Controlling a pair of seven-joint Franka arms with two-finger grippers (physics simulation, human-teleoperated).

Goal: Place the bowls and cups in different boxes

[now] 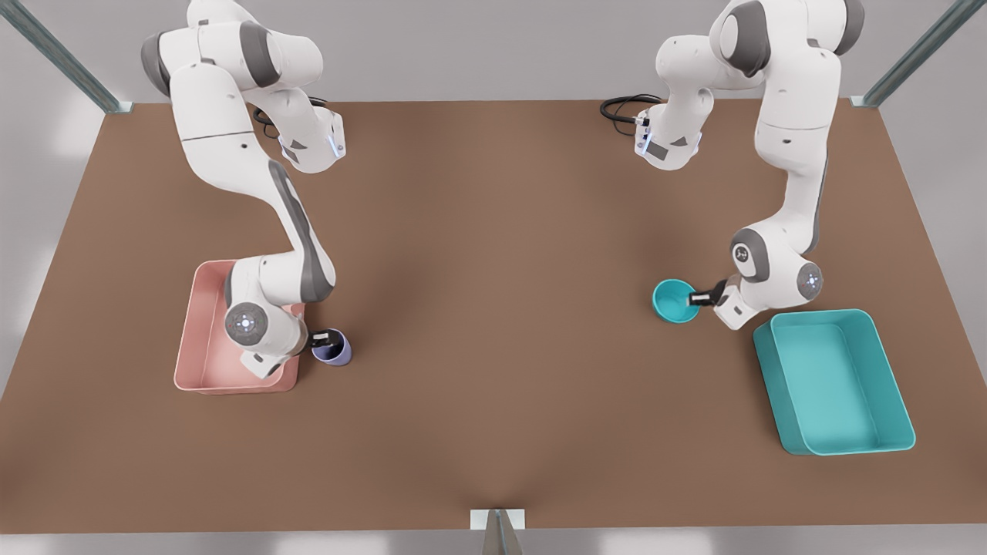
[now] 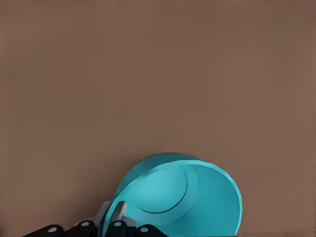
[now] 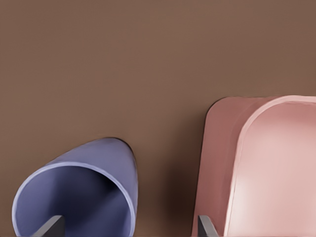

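The small teal bowl (image 1: 675, 301) (image 2: 197, 197) is at the front view's right, a short way from the teal box (image 1: 840, 381). My left gripper (image 1: 702, 297) (image 2: 113, 222) is shut on the bowl's rim on the side toward that box. The lavender cup (image 1: 333, 351) (image 3: 94, 187) stands beside the pale pink box (image 1: 197, 343) (image 3: 276, 163) at the front view's left. My right gripper (image 1: 328, 337) (image 3: 127, 228) is open over the cup. One finger is inside the cup's mouth and the other is outside, between the cup and the pink box.
Both boxes hold nothing that I can see. The right arm's wrist hangs over part of the pink box. Brown table (image 1: 493, 270) stretches wide between the two arms. A black cable (image 1: 621, 108) lies at the far edge.
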